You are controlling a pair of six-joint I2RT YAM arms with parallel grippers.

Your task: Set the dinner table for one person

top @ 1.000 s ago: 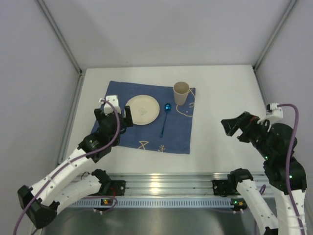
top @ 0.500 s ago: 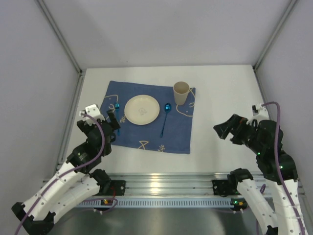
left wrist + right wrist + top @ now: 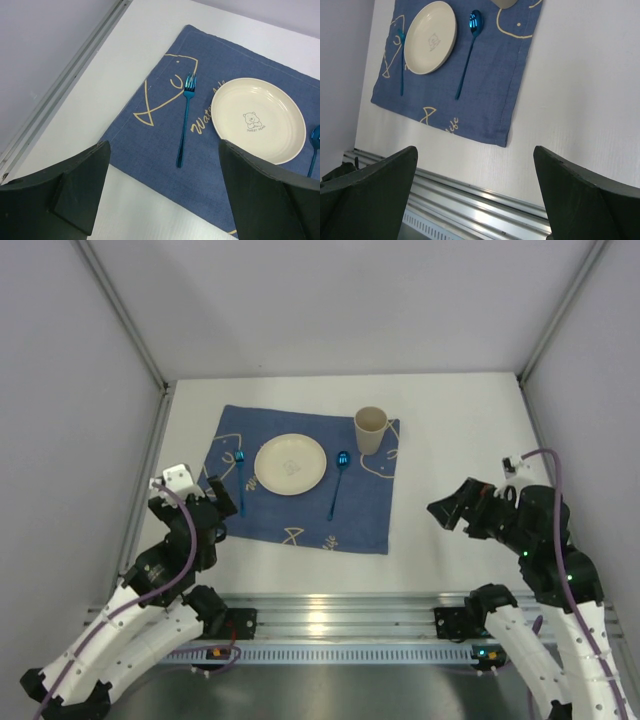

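Table (image 3: pixel 455 430) is seen as the white surface filling the cell floor; ribbed aluminium rail (image 3: pixel 330 625) runs along its near edge, by the arm bases; a second rail (image 3: pixel 65 85) is seen along its left side.

Blue mat (image 3: pixel 362 502) with pale fish outlines is laid flat on the table, left of centre; bare table is left all round it.

Cream plate (image 3: pixel 290 464) is set on the mat, left of the mat's middle; a small bear drawing is printed at its centre.

Blue fork (image 3: pixel 184 125) is laid on the mat just left of the plate, apart from it, tines toward the far edge.

Blue spoon (image 3: pixel 337 483) is laid on the mat just right of the plate, bowl toward the far edge.

Cream cup (image 3: pixel 371 430) is stood upright at the mat's far right corner.

Left jaws are spread wide with nothing gripped; they are held above the table at the mat's near left corner; the fork is framed between them in the left wrist view, not touched.

Right jaws are also spread wide and empty; they are held above bare table, right of the mat and well apart from it.
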